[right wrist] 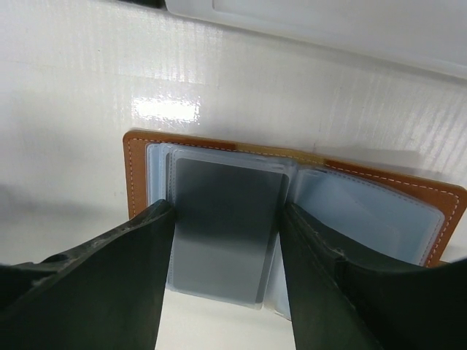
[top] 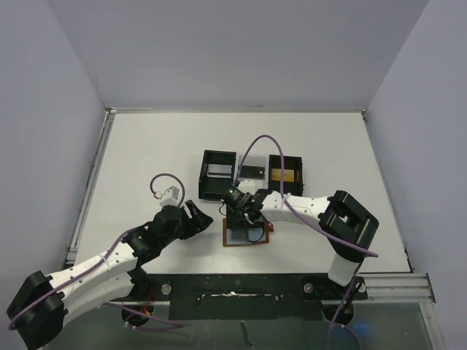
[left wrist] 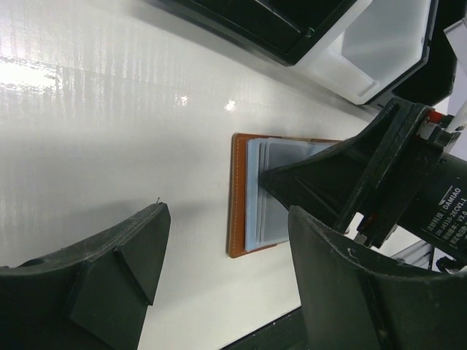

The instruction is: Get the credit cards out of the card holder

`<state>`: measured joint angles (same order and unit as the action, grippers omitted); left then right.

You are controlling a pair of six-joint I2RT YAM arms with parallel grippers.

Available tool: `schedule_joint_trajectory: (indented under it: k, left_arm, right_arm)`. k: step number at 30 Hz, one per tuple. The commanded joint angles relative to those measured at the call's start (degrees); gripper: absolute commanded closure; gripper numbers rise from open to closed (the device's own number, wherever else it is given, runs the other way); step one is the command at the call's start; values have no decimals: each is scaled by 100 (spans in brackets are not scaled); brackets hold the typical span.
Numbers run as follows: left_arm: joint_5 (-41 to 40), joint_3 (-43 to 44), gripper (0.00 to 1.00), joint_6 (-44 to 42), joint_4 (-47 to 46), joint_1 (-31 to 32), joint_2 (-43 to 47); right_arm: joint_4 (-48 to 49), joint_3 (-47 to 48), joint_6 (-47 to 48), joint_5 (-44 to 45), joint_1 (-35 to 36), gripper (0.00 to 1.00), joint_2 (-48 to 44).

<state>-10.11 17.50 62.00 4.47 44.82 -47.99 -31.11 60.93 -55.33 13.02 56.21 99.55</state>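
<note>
The brown leather card holder [top: 241, 235] lies open on the table, blue-grey pockets up; it also shows in the left wrist view [left wrist: 248, 197]. My right gripper [top: 244, 216] is down on it and open. In the right wrist view its jaws straddle a dark grey card [right wrist: 226, 219] in a clear sleeve, each fingertip at one long edge; the brown cover [right wrist: 379, 182] shows beyond. My left gripper [top: 204, 217] is open and empty just left of the holder, low over the table [left wrist: 228, 211]. The right gripper's finger [left wrist: 306, 179] rests on the pockets.
A black-and-white three-compartment tray [top: 219, 191] stands just behind the holder, with a pale card on the left, a dark one in the middle and a gold one on the right. Its edge shows in both wrist views [left wrist: 365, 58] [right wrist: 328, 22]. White walls enclose the table.
</note>
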Motion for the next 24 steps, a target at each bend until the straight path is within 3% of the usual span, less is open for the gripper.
schedule_joint_trajectory:
  k: [1,4,7,15,17,20,24]
  left_arm:
    - [215,153,35,-183,-472,-43,-13]
    - [287,153,35,-197,-535,-43,-96]
    - [289,166,35,-198,-502,-43,-140]
    - [105,250,35,-211,-319,-43,-19]
    - [80,269,35,-223,-266,-43,-16]
    - [87,234,35,-159,-282,-43,-26]
    - [103,185,35,-102,-364,-43,-9]
  right_arm:
    - [378,-367,50,-212,-161,55,-212]
    - [687,-593,16,-452,-284,57,-361]
    - [403,-484,27,-268,-265,42,-279]
    - [-299,64,32,275,-46,38,178]
    - [-392,158,31,333,-23,33,263]
    - [-363,175,28,343,23,42,313]
    - [-292,134,16,309,24,44,296]
